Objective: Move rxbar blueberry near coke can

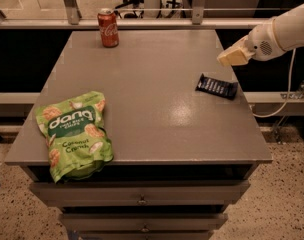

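The rxbar blueberry (pixel 216 86) is a small flat dark navy bar lying on the grey table (pixel 152 124) near its right edge. The coke can (pixel 108 28) stands upright, red with white script, at the table's far left corner. My gripper (pixel 231 57) hangs above the table's right edge, up and to the right of the bar and clear of it. It holds nothing. The can is far from both the bar and the gripper.
A large green chip bag (pixel 75 132) lies at the table's front left, overhanging the front edge. Drawers (pixel 142 200) sit below the tabletop. A rail and chair legs stand behind the table. A white cable hangs at the right.
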Controlling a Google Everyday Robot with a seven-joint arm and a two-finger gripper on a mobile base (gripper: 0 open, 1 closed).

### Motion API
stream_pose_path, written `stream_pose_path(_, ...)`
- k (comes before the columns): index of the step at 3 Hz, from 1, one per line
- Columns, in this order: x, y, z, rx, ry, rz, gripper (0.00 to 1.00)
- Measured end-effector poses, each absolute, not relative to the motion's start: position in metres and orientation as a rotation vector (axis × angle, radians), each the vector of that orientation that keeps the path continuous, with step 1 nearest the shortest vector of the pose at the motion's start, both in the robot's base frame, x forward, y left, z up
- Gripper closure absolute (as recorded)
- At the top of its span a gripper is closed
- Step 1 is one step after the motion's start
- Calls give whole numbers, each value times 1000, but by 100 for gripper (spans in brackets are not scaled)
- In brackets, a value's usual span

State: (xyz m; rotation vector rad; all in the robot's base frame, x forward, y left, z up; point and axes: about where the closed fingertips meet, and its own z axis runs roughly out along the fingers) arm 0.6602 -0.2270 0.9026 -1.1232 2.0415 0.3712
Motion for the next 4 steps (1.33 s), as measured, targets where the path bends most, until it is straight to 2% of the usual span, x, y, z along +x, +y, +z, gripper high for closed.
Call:
stream_pose_path(2,653,-240,945,-1106,2001,334,100)
stream_pose_path(4,650,-213,901,-1132,1983,360,41)
